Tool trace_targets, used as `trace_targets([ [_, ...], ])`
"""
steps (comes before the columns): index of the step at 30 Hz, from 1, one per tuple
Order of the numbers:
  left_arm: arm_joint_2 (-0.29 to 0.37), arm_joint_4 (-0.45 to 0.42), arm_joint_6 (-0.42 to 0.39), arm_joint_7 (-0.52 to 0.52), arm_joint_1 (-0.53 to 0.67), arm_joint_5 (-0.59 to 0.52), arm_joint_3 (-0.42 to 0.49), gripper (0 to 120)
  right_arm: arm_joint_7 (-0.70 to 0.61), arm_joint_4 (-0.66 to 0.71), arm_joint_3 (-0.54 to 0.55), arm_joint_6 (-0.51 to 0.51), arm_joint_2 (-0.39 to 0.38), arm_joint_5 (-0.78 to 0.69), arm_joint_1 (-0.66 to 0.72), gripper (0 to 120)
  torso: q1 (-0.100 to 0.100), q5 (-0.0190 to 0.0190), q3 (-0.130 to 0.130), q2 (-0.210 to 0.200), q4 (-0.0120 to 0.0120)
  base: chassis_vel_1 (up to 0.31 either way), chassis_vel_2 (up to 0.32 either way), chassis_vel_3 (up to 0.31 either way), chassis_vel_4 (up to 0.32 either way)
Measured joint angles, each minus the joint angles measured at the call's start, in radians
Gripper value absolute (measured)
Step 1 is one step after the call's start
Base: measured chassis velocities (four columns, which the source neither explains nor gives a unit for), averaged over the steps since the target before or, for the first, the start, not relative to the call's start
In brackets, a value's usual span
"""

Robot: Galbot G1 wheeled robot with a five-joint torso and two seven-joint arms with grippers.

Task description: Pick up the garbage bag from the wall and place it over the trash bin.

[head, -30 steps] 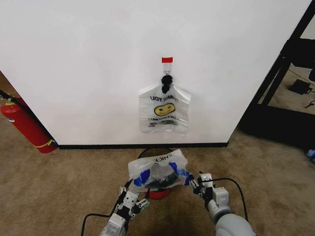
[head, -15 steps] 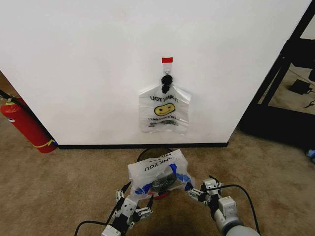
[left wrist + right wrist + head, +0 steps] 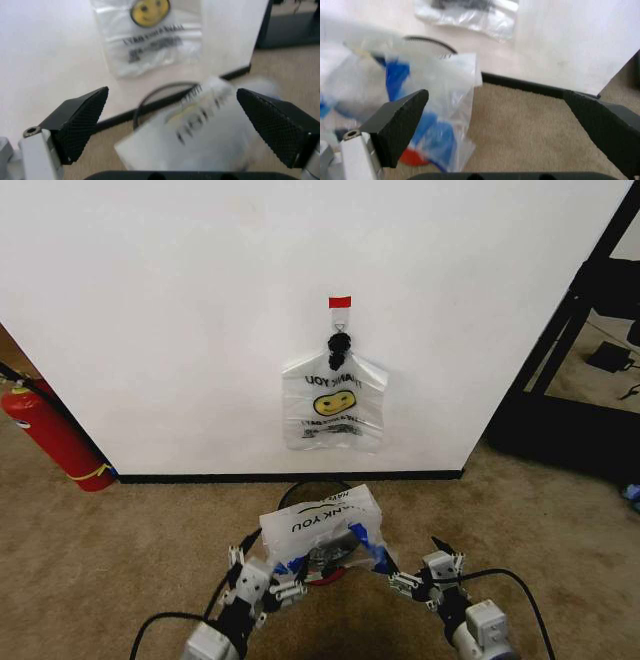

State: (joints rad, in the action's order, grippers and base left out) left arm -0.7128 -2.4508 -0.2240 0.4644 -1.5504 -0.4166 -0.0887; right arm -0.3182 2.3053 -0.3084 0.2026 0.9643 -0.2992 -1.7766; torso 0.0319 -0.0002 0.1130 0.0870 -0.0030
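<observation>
The garbage bag (image 3: 322, 529) lies draped over the trash bin (image 3: 318, 565), on the carpet below the wall. Left gripper (image 3: 258, 580) and right gripper (image 3: 428, 570) flank it, jaws wide and empty; both have drawn back since the earlier frame. Beyond, the tied bag bunch (image 3: 333, 405) hangs unchanged on the wall hook (image 3: 340, 315).

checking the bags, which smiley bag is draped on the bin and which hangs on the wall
The garbage bag lies over the trash bin, between the open left tool and right tool. The bunch of bags hangs from the wall hook, gathered by a black tie.
</observation>
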Motion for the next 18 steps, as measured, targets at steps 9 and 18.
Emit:
trace_targets([
  [9, 0.134, 0.065, -0.195, -0.030, 0.502, -0.458, 0.073, 100, 0.121, -0.017, -0.151, -0.264, 0.134, -0.007, -0.084, 100, 0.000, 0.0000, 0.000, 0.000, -0.0002, 0.000, 0.000, 0.000, 0.000],
  [18, -0.012, 0.464, -0.315, -0.111, 1.071, -0.662, 0.517, 100, 0.206, -0.053, -0.202, -0.431, 0.229, -0.021, -0.114, 100, 0.000, -0.0003, 0.000, 0.000, -0.0006, 0.000, 0.000, 0.000, 0.000],
])
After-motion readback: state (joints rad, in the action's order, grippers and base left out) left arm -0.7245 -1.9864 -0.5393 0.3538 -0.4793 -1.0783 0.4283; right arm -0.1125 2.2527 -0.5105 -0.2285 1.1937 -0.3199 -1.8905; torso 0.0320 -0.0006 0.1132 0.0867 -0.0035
